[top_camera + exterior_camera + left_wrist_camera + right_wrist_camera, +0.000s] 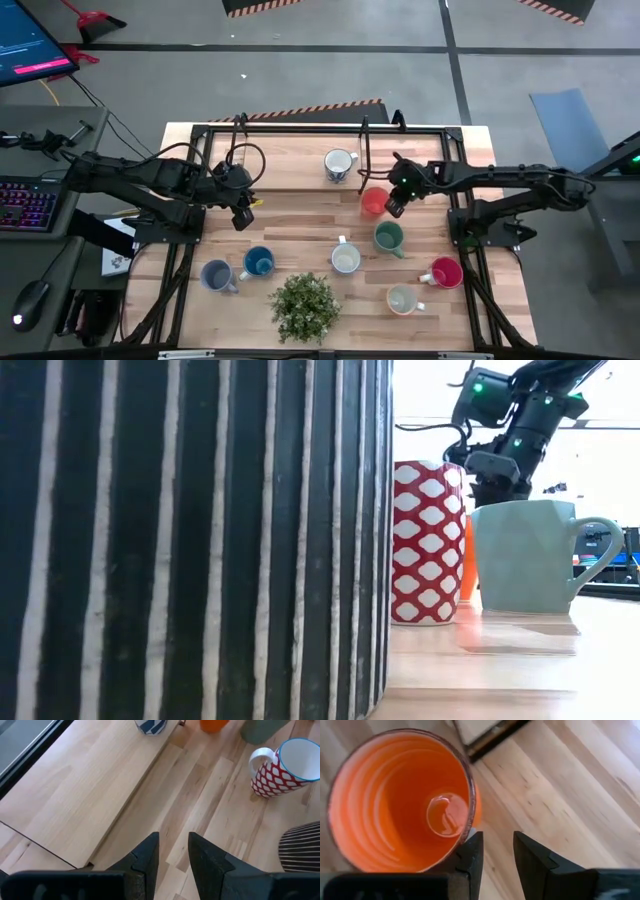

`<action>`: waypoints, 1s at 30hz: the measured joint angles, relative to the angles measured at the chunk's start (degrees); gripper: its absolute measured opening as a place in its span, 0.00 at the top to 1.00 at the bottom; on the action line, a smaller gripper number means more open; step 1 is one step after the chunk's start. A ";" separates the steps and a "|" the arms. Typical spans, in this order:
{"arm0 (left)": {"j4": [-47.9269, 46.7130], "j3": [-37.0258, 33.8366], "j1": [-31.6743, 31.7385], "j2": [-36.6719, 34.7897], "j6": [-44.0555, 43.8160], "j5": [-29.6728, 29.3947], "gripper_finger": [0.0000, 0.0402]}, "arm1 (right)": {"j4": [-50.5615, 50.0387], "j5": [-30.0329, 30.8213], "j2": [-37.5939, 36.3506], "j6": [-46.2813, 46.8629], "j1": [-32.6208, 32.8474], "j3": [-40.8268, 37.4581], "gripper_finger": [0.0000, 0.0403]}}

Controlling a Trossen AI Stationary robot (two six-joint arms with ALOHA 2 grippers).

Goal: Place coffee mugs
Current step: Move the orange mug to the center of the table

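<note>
The orange mug [373, 202] stands upright at the middle right, and I look down into it in the right wrist view [400, 800]. My right gripper [395, 205] [498, 851] hangs just beside it, toward the table's right edge. Its fingers are outside the mug, a narrow gap apart, with bare wood between them. My left gripper [242, 215] [174, 851] waits over bare wood at the middle left, also narrowly open and empty. A blue-and-white mug [340, 165], green [388, 238], red-and-white patterned [345, 260], blue [258, 262], grey-blue [216, 275], red [445, 272] and cream [402, 299] mugs stand upright. My right gripper has one fingertip [472, 845] right beside the orange mug's outer wall [474, 815], coming from above. I cannot tell whether it touches the wall. The mug stands upright on the table.
A leafy plant [305, 305] in a striped pot [190, 540] stands at the near edge and fills the low view's left. A dark frame [300, 128] runs along the far side. Bare wood lies between my left gripper and the mugs.
</note>
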 joint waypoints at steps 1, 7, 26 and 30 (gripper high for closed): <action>0.01 0.00 0.00 0.00 0.00 0.01 0.76 | 0.57 -0.37 0.00 0.03 0.47 -0.02 0.76; 0.02 0.00 0.00 0.00 0.01 -0.02 0.76 | 5.11 -1.48 0.74 0.45 2.53 -0.02 0.76; 0.11 0.02 0.02 0.00 1.87 -0.03 0.76 | 11.32 -5.21 16.28 -3.93 4.80 10.78 0.76; 0.11 0.02 0.02 -0.01 1.89 -0.04 0.76 | 11.13 -3.55 18.81 -5.41 4.80 14.38 0.76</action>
